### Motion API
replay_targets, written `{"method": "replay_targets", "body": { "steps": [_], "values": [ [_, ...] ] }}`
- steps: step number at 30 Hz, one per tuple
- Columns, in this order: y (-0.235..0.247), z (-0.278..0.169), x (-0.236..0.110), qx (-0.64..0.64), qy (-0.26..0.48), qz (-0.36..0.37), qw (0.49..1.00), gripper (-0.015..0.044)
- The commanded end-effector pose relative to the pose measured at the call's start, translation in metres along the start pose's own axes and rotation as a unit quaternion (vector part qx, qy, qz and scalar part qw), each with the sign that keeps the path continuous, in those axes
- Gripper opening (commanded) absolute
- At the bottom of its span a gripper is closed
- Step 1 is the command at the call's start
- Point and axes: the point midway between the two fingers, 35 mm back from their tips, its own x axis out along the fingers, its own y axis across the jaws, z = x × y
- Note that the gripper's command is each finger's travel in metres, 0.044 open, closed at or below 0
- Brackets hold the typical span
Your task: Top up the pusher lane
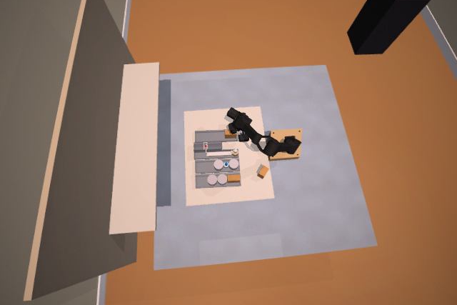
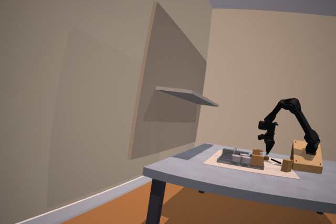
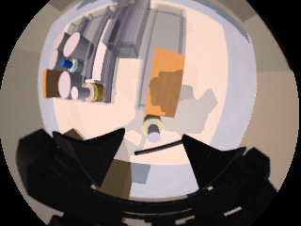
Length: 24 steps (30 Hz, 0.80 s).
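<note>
The loose jar (image 1: 238, 133) (image 2: 266, 158) (image 3: 152, 123), with a gold body and narrow pale top, stands on the pale mat just in front of the lane with one orange box. My gripper (image 3: 154, 134) is open and empty, pointing down, its fingertips on either side of the jar's top in the wrist view; exact height is unclear. A similar jar (image 1: 235, 151) (image 3: 96, 91) stands at the front end of the sprung lane (image 1: 199, 154) (image 3: 109, 87). A pale strip (image 1: 218, 153) (image 3: 100, 66) runs behind it; the pusher plate's contact is not clear.
An orange box (image 1: 230, 133) (image 3: 166, 82) stands right behind the loose jar. A black stick (image 2: 276, 161) (image 3: 157, 147) lies in front of it. Neighbouring lanes hold pale cylinders (image 1: 218, 164), a blue-topped item (image 1: 226, 164) and another orange box (image 1: 233, 178). An orange block (image 1: 263, 171) (image 2: 286, 165) stands near the mat's edge.
</note>
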Motion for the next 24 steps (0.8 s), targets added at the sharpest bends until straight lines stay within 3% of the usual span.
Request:
{"method": "replay_targets", "body": {
  "steps": [1,23,24],
  "values": [
    [0.001,-0.001,0.005,0.003,0.000,0.004,1.000,0.0440],
    [0.002,-0.001,0.038,0.003,0.000,0.005,1.000,0.0440],
    [0.002,-0.001,0.038,0.003,0.000,0.005,1.000,0.0414]
  ]
}}
